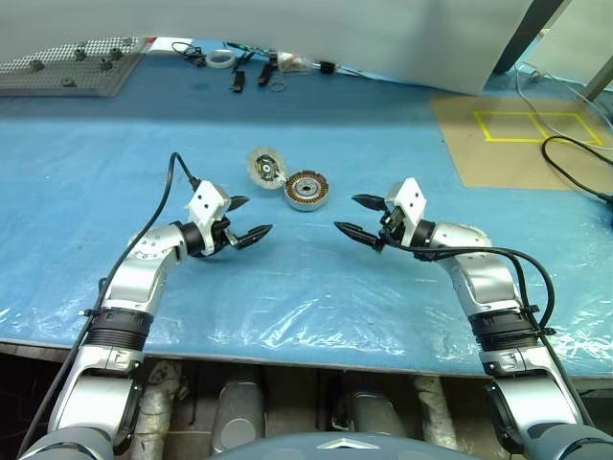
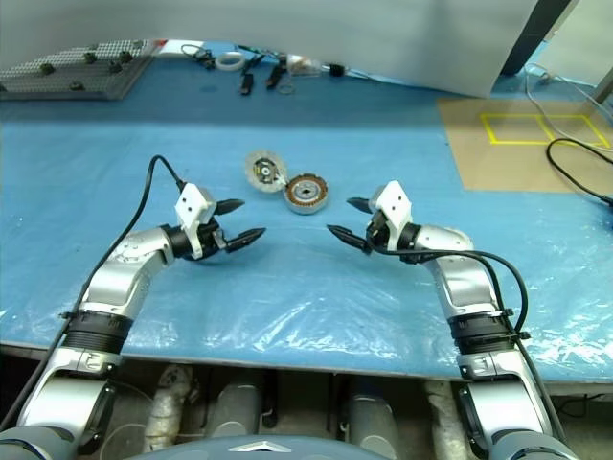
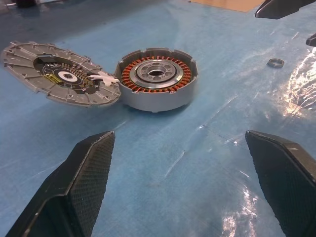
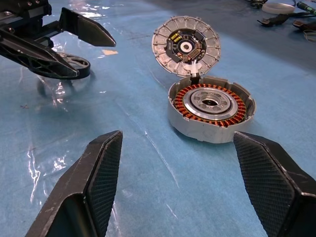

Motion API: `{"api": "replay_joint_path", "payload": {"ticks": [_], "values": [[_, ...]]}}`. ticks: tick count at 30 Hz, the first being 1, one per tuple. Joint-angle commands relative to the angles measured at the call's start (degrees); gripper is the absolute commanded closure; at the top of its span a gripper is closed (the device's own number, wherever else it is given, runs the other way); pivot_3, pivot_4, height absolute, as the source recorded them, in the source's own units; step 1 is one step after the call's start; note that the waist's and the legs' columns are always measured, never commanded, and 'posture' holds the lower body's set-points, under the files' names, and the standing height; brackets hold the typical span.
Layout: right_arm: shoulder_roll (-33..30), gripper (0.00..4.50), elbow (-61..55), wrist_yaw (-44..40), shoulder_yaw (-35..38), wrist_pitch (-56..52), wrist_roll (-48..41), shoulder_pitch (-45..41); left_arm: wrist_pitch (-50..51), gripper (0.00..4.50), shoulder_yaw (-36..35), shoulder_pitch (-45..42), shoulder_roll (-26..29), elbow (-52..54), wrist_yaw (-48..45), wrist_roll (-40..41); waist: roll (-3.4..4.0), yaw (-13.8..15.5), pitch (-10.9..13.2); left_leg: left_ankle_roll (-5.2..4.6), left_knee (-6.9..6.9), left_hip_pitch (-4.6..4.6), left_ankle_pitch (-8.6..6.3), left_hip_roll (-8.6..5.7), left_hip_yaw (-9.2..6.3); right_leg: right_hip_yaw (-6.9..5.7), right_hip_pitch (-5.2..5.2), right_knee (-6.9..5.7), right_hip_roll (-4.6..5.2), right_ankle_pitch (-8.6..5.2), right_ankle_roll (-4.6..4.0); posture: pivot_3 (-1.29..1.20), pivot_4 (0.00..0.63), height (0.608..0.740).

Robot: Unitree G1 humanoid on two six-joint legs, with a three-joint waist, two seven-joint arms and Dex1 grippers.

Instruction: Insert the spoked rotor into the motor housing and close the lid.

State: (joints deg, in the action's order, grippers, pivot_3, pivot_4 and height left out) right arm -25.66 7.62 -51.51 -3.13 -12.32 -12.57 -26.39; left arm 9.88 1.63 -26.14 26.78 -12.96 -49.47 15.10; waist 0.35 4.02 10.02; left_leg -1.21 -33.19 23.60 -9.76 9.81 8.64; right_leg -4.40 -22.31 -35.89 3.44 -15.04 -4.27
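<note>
The motor housing [image 1: 307, 190] sits open on the blue sheet, its copper windings and silver hub facing up [image 4: 210, 104]. Propped on its far-left rim is the lid [image 1: 265, 166], tilted, with the segmented face and gold dots showing [image 3: 61, 74]. My left gripper [image 1: 257, 217] hovers open to the near left of the housing, with nothing between its fingers. My right gripper [image 1: 345, 213] hovers open to the near right, also empty. A black ring-shaped part, seemingly the spoked rotor [image 4: 76, 64], lies on the sheet under the left gripper's lower finger, half hidden by it.
A small grey ring [image 3: 275, 62] lies on the sheet near the right gripper. At the table's back edge are a perforated grey board [image 1: 67, 65], a tape roll [image 1: 220, 58] and small tools. A brown mat with yellow tape [image 1: 532, 129] covers the back right.
</note>
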Motion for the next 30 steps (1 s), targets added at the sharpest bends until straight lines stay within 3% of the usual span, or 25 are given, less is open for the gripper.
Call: {"api": "replay_joint_path", "payload": {"ticks": [1, 14, 18, 30], "values": [[-0.67, 0.72, -1.60, -0.22, 0.25, 0.29, -0.44, -0.98, -0.88, 0.03, -0.92, 0.00, 0.11, 1.34, 0.62, -0.21, 0.00, 0.00, 0.00, 0.00, 0.00, 0.00, 0.00, 0.00, 0.00, 0.00, 0.00, 0.00, 0.00, 0.00, 0.00, 0.00, 0.150, 0.740], [-0.83, 0.72, -2.33, -0.42, 0.34, -0.47, -0.78, -0.92, -0.83, 0.03, -0.67, -0.32, -0.37, 1.10, -0.17, -0.18, 0.00, 0.00, 0.00, 0.00, 0.00, 0.00, 0.00, 0.00, 0.00, 0.00, 0.00, 0.00, 0.00, 0.00, 0.00, 0.00, 0.150, 0.740], [-0.82, 0.01, -2.84, -1.34, 0.41, -0.77, -1.57, -0.51, -0.79, 0.00, -0.71, -0.31, -0.40, 1.18, -0.31, -0.30, 0.00, 0.00, 0.00, 0.00, 0.00, 0.00, 0.00, 0.00, 0.00, 0.00, 0.00, 0.00, 0.00, 0.00, 0.00, 0.00, 0.150, 0.740], [-1.08, 0.01, -3.20, -2.12, -0.15, -1.94, -0.93, -1.26, -0.71, 0.00, -0.99, -0.25, -0.24, 1.18, -0.58, -0.11, 0.00, 0.01, 0.00, 0.00, 0.00, 0.00, 0.00, 0.00, 0.00, 0.00, 0.00, 0.00, 0.00, 0.00, 0.00, 0.00, 0.150, 0.740]]}}
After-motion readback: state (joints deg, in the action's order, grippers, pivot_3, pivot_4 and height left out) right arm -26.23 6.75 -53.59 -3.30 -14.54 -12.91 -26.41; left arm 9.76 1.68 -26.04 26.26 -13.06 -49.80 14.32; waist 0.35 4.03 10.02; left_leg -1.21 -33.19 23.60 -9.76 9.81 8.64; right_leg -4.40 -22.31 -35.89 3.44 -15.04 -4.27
